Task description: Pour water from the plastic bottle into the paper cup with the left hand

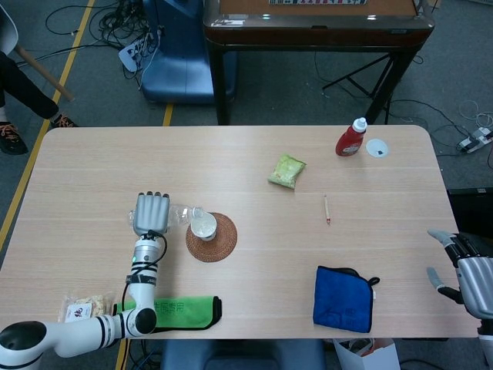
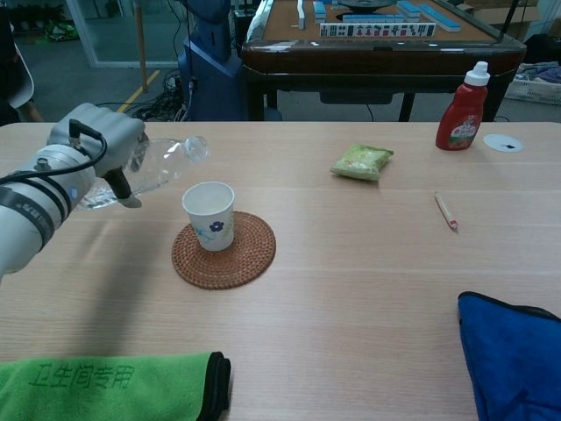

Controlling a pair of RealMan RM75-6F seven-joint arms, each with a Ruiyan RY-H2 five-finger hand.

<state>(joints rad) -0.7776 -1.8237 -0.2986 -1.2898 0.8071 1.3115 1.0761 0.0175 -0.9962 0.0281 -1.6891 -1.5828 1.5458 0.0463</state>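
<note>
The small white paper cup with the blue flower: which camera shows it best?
The chest view: the white paper cup stands side-on, so its flower print and the round woven coaster beneath are clear. The head view looks down on the cup, showing mainly its rim and inside.

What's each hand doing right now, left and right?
Left hand: grips the plastic bottle, mouth tipped up above the paper cup.
Right hand: holds nothing, fingers apart at the table edge.

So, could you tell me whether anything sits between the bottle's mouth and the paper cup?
Nothing visible does. The left hand holds the plastic bottle with its mouth raised above and just left of the paper cup, which stands open-topped on the woven coaster.
</note>
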